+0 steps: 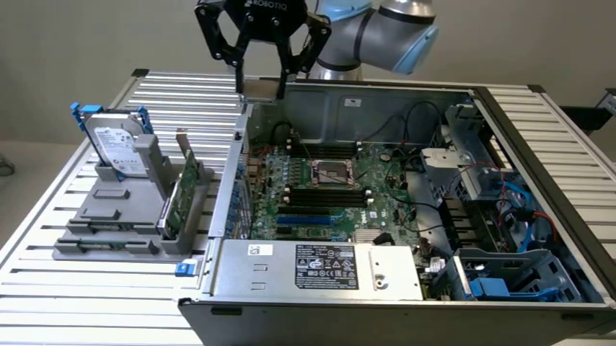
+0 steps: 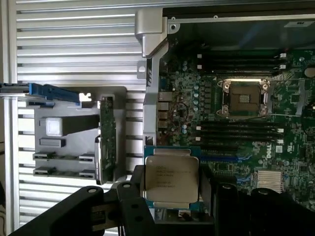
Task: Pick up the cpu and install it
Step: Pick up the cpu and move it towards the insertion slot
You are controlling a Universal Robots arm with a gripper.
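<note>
**CPU gripped and aloft, not yet seated**

CPU (image 2: 171,179) sits pinched flat between the two fingers of my tool (image 1: 261,90), metal top facing the wrist camera. In the exterior view the tool hangs over the far corner of the computer case (image 1: 318,277), on that view's left and just above the rim of its side wall (image 1: 231,180). I judge the pick-up done and the carry to be the step in hand. The empty socket (image 1: 333,173) lies open on the motherboard, well apart from the chip.

As I read it, seating calls for the chip held level and square to the socket frame, with its corners matched.

Room is tight around the socket. Memory slots (image 1: 327,196) flank it on two sides and cables (image 1: 409,133) loop nearby. The grey parts holder (image 1: 115,216) stands outside the wall on the tabletop (image 1: 58,303).
</note>
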